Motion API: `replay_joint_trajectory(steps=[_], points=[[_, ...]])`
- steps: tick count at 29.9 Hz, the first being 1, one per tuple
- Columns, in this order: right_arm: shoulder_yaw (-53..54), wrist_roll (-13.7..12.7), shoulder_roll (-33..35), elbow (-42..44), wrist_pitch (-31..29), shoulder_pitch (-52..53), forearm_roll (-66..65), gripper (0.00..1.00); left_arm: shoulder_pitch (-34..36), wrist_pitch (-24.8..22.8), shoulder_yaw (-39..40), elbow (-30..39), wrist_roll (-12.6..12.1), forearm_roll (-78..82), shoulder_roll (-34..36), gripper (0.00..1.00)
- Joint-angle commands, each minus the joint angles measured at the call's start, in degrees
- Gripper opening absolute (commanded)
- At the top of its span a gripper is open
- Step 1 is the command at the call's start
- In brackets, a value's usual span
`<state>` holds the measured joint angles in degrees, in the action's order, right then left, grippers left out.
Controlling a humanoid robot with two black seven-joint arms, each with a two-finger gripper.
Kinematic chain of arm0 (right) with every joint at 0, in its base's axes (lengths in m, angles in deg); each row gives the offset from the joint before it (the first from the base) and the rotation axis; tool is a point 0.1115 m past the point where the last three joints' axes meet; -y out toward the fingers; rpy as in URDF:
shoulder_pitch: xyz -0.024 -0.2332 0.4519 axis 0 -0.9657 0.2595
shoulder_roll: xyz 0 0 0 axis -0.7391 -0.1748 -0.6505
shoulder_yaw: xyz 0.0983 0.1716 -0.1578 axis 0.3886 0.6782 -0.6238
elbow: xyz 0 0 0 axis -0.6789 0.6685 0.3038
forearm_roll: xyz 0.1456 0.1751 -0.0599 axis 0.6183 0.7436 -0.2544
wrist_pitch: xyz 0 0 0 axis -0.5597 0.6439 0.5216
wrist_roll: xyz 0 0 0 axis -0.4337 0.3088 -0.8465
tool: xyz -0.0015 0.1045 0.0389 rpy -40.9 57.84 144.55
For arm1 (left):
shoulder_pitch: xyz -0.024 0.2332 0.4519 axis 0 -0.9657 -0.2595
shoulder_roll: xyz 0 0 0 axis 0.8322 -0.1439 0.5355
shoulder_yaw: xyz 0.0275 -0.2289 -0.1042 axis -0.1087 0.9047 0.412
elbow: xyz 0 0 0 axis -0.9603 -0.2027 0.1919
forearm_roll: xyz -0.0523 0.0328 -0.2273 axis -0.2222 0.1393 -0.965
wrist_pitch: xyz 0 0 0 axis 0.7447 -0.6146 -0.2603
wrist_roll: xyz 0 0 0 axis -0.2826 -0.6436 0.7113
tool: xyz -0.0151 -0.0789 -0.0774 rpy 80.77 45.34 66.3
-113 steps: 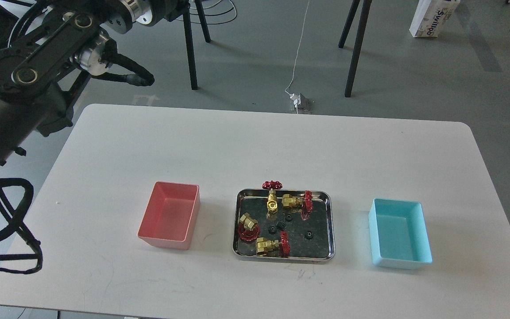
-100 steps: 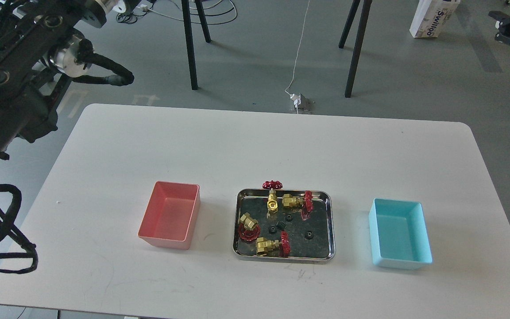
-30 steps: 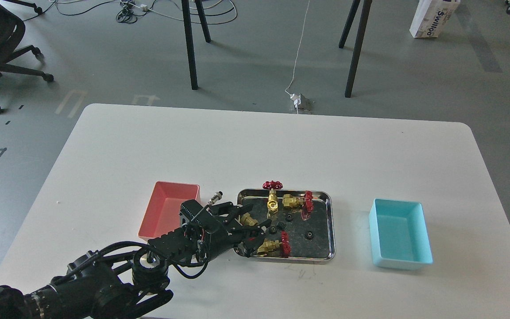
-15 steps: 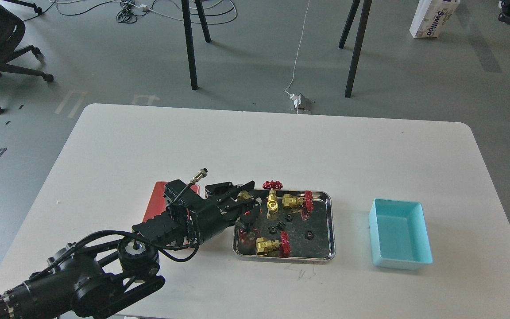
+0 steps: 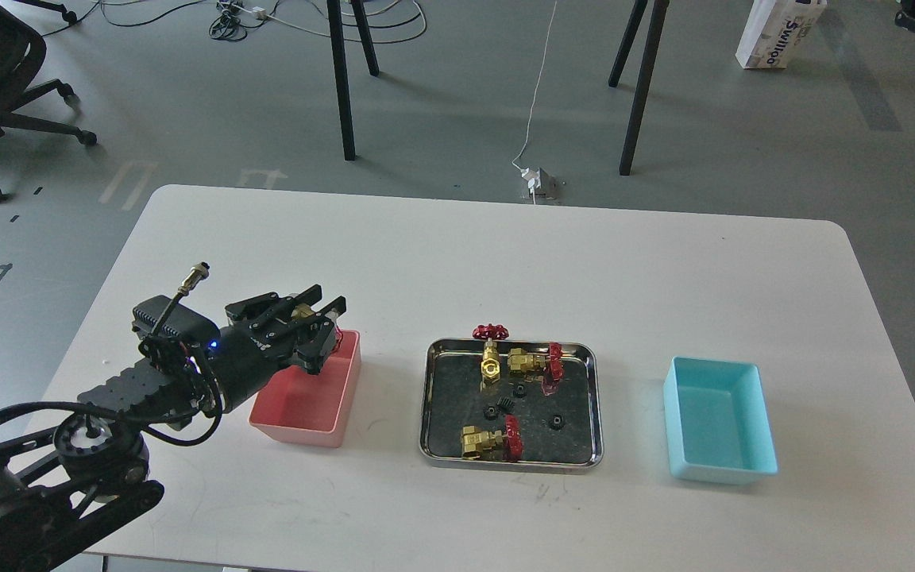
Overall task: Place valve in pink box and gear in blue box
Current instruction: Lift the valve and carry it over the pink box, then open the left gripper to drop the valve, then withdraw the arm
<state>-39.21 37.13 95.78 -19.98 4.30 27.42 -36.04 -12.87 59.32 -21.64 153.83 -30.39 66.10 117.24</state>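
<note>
— Salmon-pink plastic is where the action sits: the pink box [image 5: 310, 397] stands on the white table [image 5: 457, 262], left of the steel tray [image 5: 594, 413], and the left gripper [image 5: 322, 330] hangs over the box's far right part.

— Do its fingers carry anything?

— A valve [image 5: 329, 329] shows between the black fingers [image 5: 334, 306] as a glint of brass and a bit of red; the fingers are closed around it, and it is above the box's opening rather than on its floor.

— And the tray?

— Three more valves lie in it: one upright at the back rim with its red handwheel [image 5: 490, 330] on top, one lying beside it [image 5: 533, 362], one near the front edge [image 5: 489, 442]. Small black gears rest between them, for instance a gear [image 5: 556, 422] toward the right side and another [image 5: 505, 405] near the middle.

— The other bin?

— The blue box [image 5: 718, 421] stands well apart to the right of the tray, with nothing visible inside. The right arm shows only in part, at the top right edge of the head view.
</note>
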Motion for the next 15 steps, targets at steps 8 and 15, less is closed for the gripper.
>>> replay_joint_trajectory(steps=[8,15], points=[[0.0,0.0,-0.5,0.3,0.0,1.1,-0.1,0.99,-1.6,0.5,-0.1,-6.8,0.0,-0.1,-4.9,0.59],[-3.8,0.0,-0.6,0.0,0.0,3.0,-0.5,0.99,-3.1,0.3,4.9,-6.8,-0.9,-3.1,-6.0,0.95]])
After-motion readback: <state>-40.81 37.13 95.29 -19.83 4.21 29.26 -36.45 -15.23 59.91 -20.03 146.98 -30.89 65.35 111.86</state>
